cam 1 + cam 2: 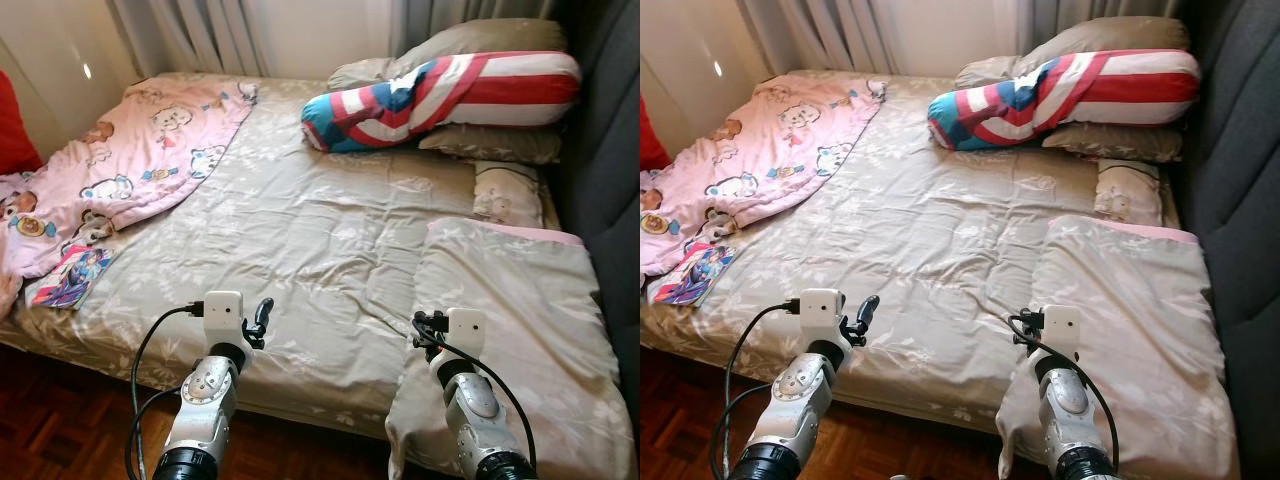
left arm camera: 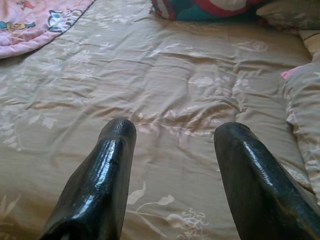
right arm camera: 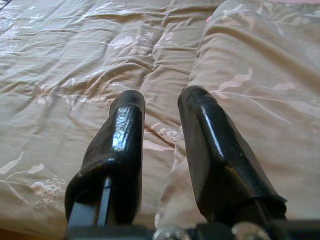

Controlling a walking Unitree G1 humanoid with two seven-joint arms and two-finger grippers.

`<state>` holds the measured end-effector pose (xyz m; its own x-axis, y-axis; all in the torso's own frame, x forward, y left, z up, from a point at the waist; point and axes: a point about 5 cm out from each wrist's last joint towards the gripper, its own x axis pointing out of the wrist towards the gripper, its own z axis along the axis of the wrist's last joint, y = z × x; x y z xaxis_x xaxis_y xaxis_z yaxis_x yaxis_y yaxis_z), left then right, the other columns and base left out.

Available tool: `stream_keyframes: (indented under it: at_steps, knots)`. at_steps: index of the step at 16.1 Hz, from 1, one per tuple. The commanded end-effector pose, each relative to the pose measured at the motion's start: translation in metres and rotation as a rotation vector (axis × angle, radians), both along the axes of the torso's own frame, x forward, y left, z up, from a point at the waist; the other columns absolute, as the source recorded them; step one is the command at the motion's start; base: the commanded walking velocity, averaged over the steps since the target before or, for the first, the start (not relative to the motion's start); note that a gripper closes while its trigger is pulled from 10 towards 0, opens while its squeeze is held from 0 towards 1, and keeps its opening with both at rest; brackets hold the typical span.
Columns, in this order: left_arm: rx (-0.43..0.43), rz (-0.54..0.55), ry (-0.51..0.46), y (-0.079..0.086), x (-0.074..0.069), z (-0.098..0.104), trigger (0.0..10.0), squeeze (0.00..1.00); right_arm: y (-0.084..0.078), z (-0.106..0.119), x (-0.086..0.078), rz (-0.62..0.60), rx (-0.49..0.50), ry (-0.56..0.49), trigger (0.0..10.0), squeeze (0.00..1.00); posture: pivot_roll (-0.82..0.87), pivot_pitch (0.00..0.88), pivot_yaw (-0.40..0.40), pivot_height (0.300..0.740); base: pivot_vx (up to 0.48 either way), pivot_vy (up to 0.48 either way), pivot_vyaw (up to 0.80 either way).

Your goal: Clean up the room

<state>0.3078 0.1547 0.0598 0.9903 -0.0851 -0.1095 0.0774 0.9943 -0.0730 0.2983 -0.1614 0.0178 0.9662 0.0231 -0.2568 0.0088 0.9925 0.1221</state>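
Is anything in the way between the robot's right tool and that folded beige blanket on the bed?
Nothing visible blocks it. The right tool hovers, fingers open, right at the edge of the folded beige floral blanket, with bare beige bedsheet and the blanket's edge beneath. The left tool hangs open further left.

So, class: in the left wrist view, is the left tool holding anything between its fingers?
No. The left tool is open, with bare beige bedcover showing in the gap.
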Motion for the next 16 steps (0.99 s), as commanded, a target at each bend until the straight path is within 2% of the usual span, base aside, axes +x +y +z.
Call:
stream_keyframes:
  at_steps: [1,3,8,13,16]
  knots:
    - [-0.001,-0.011,0.019,0.002,0.001,-0.002,10.0,0.0,-0.001,-0.001,0.0,-0.013,0.006,0.007,10.0,0.0,-0.01,0.128,0.071,0.74,0.0,0.0,0.0]
    - [0.003,-0.021,0.012,0.003,0.003,0.0,10.0,0.0,-0.005,0.002,0.002,-0.038,0.014,0.0,10.0,0.0,-0.01,0.125,0.07,0.74,0.0,0.0,0.0]
    - [0.0,-0.026,0.016,0.001,0.005,0.0,10.0,0.0,-0.014,0.003,0.004,-0.086,0.017,0.005,10.0,0.0,-0.02,0.113,0.068,0.74,0.0,0.357,0.0]
    - [0.0,-0.029,0.017,0.001,0.005,-0.001,10.0,0.0,-0.013,0.002,0.004,-0.086,0.007,0.022,10.0,0.0,-0.02,0.111,0.069,0.74,0.0,0.435,-0.73]
    - [0.001,-0.03,0.017,0.002,0.005,-0.001,10.0,0.0,-0.013,0.003,0.005,-0.09,0.004,0.018,10.0,0.0,-0.02,0.101,0.069,0.74,0.0,0.48,0.0]
